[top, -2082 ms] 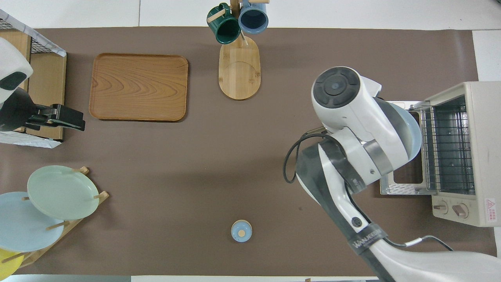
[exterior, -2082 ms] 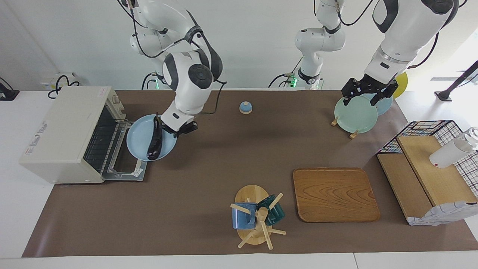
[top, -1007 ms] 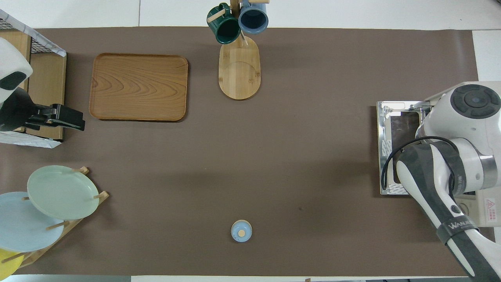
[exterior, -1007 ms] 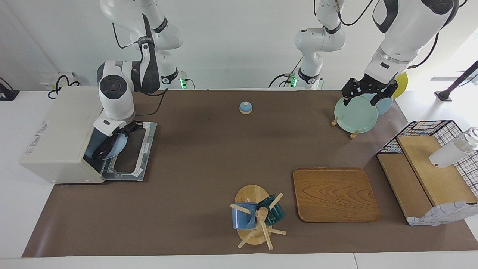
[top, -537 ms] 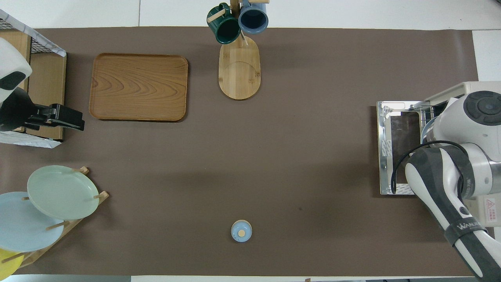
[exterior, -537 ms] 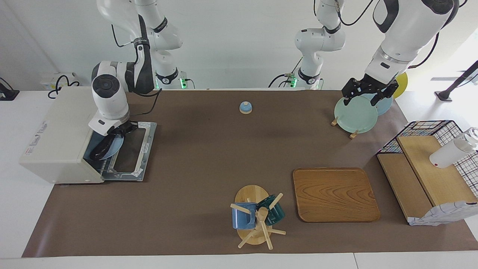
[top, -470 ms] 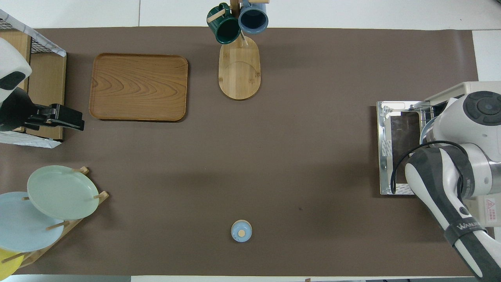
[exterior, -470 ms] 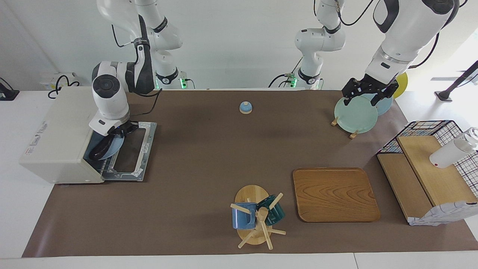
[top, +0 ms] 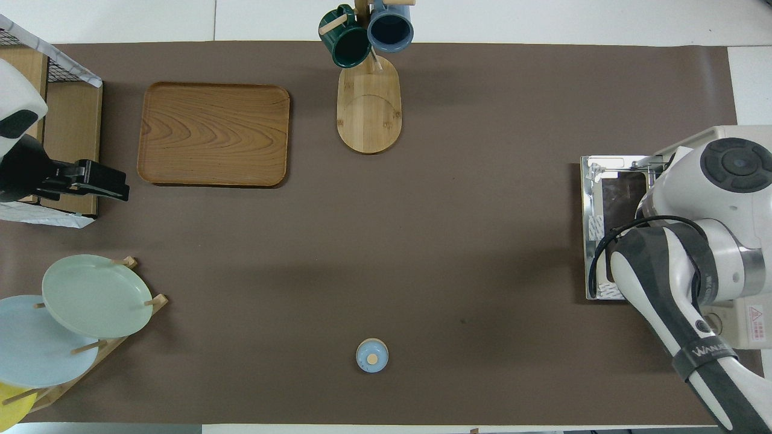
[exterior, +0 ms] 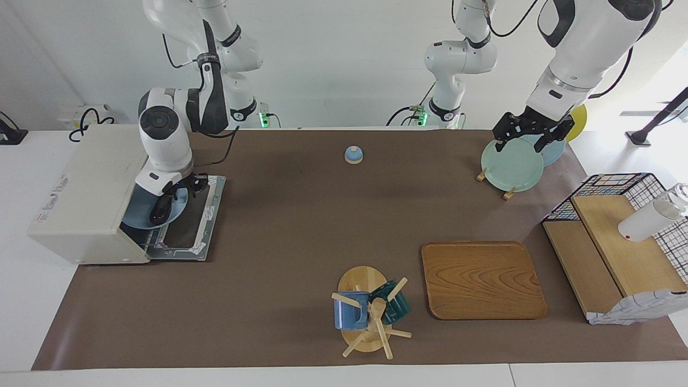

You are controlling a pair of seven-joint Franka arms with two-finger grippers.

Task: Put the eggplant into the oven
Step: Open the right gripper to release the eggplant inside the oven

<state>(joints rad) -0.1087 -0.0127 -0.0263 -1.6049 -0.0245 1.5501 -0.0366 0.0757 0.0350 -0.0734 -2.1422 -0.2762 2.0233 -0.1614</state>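
Observation:
The cream-white oven (exterior: 86, 188) stands at the right arm's end of the table with its door (exterior: 201, 215) dropped open; its knob panel shows in the overhead view (top: 745, 331). My right gripper (exterior: 181, 194) is at the oven mouth, part open at the rim of a light blue plate (exterior: 140, 209) that reaches in over the wire rack. A short dark shape on the plate looks like the eggplant (exterior: 160, 208), partly hidden by the arm. In the overhead view the arm hides both. My left gripper (exterior: 524, 142) waits open beside the wire-sided shelf in the overhead view (top: 123, 187).
A small blue bell (exterior: 353, 155) sits near the robots. A pale green plate (exterior: 510, 164) stands in the rack. A wooden tray (exterior: 482, 279), a mug tree (exterior: 371, 314) and a wire-sided shelf (exterior: 618, 242) holding a white bottle (exterior: 647, 220) lie farther out.
My right arm carried the plate with the eggplant from beside the open door into the oven mouth, then drew back slightly and levelled the plate. The left arm has not moved.

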